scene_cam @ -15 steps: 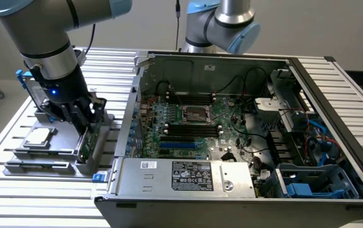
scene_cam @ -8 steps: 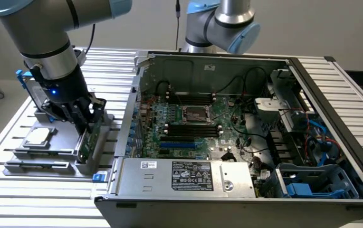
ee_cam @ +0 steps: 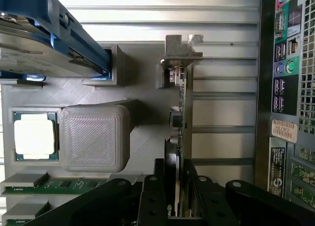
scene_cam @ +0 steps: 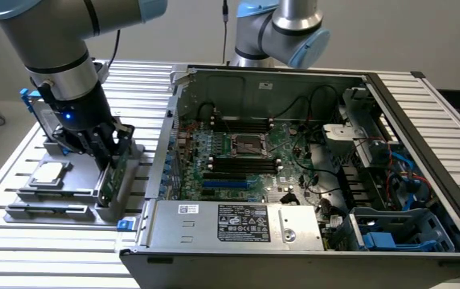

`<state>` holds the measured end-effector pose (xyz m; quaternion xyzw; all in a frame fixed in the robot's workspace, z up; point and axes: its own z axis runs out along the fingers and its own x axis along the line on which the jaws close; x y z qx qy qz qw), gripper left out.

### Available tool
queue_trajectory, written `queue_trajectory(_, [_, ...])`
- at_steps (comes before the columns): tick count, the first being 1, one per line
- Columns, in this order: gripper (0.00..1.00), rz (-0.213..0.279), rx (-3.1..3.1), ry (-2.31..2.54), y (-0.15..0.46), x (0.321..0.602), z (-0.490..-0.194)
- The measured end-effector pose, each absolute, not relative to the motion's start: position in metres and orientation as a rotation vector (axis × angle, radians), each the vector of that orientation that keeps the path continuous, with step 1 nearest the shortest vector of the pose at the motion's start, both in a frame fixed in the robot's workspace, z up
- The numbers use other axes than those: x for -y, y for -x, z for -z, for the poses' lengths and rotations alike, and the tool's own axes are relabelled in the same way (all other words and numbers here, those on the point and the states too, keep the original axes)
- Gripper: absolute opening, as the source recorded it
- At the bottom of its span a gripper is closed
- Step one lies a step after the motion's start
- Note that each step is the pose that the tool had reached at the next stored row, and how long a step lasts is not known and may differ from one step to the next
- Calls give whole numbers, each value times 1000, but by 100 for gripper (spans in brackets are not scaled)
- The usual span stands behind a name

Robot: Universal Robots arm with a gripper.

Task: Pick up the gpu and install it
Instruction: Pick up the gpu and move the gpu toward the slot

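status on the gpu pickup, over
Tool closed on gpu top edge. gpu standing on edge in grey holder, beside the open case. Blue-framed drive and chip sit apart from it.

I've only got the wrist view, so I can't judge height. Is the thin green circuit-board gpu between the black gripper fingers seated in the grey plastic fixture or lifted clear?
Observer: Seated. The gpu stands upright on edge in the grey fixture, the gripper clamped on its upper edge from above.
Operator: Is the computer case open?
Observer: Yes. The black metal computer case lies open beside the fixture, at the exterior view's right, its green motherboard exposed.
Operator: Anything behind it?
Observer: A silver robot arm joint with a blue cap stands behind the case's far wall.
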<state>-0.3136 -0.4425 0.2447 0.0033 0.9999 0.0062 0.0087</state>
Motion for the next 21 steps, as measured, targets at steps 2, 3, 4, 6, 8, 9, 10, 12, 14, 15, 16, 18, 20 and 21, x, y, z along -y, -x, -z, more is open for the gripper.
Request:
queue_trajectory(2, [27,-22,-3124,-10,313,443,-248])
queue_trajectory(3, [27,-25,-3124,-10,313,443,-250])
queue_trajectory(4, [27,-28,-3124,-10,313,443,-253])
queue_trajectory(6, [27,-32,-3125,-10,313,443,-259])
queue_trajectory(8, [27,-35,-3125,-10,313,443,-267])
queue_trajectory(9, [27,-36,-3125,-10,313,443,-271])
queue_trajectory(10, [27,-37,-3125,-10,313,443,-275])
queue_trajectory(12, [27,-38,-3126,-10,313,443,-285])
queue_trajectory(14, [27,-38,-3126,-10,313,443,-294])
queue_trajectory(15, [27,-39,-3126,-10,313,443,-298])
queue_trajectory(16, [27,-39,-3127,-10,312,444,-302])
queue_trajectory(18, [27,-39,-3128,-10,311,444,-311])
queue_trajectory(20, [27,-39,-3130,-11,309,444,-321])
queue_trajectory(21, [27,-39,-3131,-11,307,444,-325])
